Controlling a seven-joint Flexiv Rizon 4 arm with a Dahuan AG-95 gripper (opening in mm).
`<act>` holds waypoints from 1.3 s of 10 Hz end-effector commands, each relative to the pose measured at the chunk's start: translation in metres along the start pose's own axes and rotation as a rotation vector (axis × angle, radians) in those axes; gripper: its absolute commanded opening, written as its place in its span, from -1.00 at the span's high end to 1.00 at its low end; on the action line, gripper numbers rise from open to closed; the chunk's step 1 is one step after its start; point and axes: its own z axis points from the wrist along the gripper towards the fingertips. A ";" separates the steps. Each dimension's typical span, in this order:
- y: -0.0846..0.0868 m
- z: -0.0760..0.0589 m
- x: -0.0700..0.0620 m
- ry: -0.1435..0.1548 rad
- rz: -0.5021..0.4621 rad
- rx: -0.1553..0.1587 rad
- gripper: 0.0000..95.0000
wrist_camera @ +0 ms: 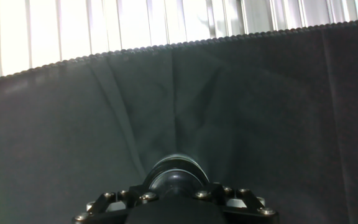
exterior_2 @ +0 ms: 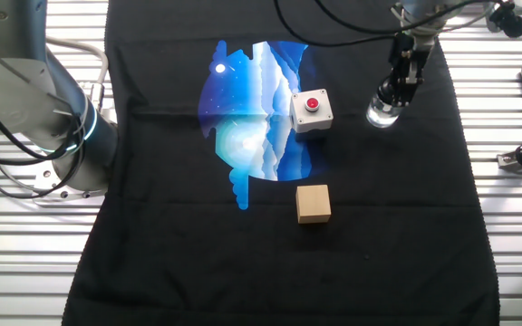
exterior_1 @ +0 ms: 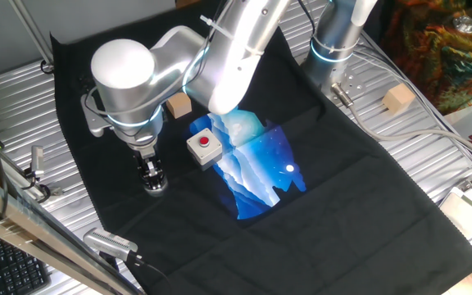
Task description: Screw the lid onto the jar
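Lid on, turning to finish.
My claw (exterior_1: 153, 174) is clamped on the lid (wrist_camera: 178, 169), seated atop the jar (exterior_2: 381, 112) directly below; tightening likely remains.

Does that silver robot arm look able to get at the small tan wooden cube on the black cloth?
Probably yes, but not right away. The small tan wooden cube sits in the open with nothing on it, but the gripper appears busy at the small clear jar across the black cloth.

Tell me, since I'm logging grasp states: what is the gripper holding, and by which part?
The gripper appears shut on the black lid by its rim, atop the clear jar. The contact itself is hard to see.
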 end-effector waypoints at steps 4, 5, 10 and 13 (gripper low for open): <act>0.001 -0.003 0.000 0.003 -0.013 0.006 1.00; 0.001 -0.003 0.000 0.003 -0.014 0.006 1.00; 0.002 -0.005 0.000 0.007 -0.018 0.009 1.00; 0.003 -0.006 0.001 0.008 -0.032 0.019 1.00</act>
